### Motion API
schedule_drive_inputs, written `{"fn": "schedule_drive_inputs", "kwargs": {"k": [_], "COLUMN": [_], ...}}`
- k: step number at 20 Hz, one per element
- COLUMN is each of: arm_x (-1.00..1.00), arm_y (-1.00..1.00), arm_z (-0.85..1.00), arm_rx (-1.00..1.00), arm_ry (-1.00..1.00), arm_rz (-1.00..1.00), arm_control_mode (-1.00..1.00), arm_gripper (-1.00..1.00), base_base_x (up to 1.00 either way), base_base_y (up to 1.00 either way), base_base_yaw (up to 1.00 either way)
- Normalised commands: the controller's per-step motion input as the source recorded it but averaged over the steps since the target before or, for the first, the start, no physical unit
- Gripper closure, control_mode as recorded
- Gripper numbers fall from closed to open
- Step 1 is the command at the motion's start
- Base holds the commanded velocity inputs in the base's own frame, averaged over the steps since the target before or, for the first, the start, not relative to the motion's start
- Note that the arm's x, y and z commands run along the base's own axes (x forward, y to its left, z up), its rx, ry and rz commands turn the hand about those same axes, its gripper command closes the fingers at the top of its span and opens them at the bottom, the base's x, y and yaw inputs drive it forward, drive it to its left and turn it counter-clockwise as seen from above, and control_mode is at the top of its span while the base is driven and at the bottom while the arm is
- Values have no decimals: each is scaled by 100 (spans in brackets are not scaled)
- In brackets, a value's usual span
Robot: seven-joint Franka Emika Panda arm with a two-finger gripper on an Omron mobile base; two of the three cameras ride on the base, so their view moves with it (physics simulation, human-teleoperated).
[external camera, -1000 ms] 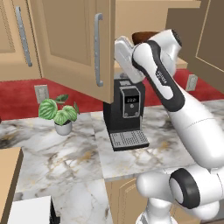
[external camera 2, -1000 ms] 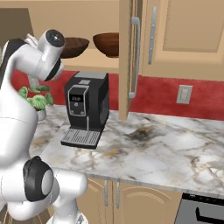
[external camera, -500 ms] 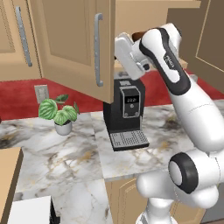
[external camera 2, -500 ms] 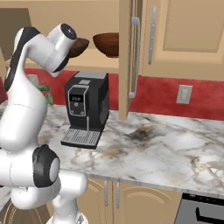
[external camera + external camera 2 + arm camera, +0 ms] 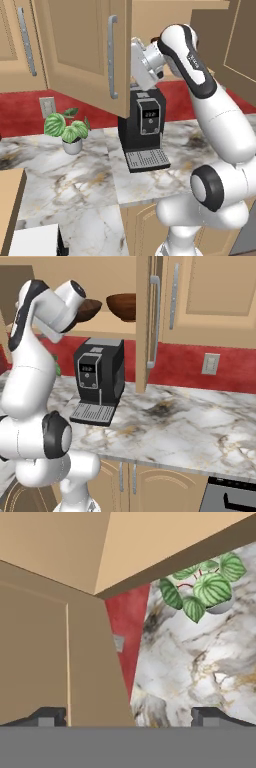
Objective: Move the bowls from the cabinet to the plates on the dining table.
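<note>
Now hand (image 5: 128, 716) wide open, empty, near cabinet (image 5: 55, 652) door

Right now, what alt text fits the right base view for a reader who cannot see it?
Two brown wooden bowls sit on the shelf of an open tan wall cabinet, the white robot arm raised before the left one. Below, a black coffee machine stands on a marble counter.
</note>
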Motion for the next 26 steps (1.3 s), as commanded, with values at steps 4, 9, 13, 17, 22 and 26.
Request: {"fn": "schedule_drive_inputs", "kwargs": {"k": [4, 9, 13, 17, 22, 26], "arm_x": [2, -7, -27, -49, -71, -73], "arm_y": [9, 28, 52, 60, 70, 72], "arm_z": [0, 0, 0, 0, 0, 0], "arm_rx": [0, 1, 3, 2, 1, 0], "arm_ry": [0, -3, -8, -9, -11, -11], "arm_rz": [2, 0, 3, 2, 5, 8], "arm_control_mode": [-100, -100, -100, -100, -100, -100], "arm_gripper": [-100, -100, -100, -100, -100, -100], "base_base_x": [0, 0, 0, 0, 0, 0], "base_base_y": [0, 0, 0, 0, 0, 0], "base_base_yaw": [0, 0, 0, 0, 0, 0]}}
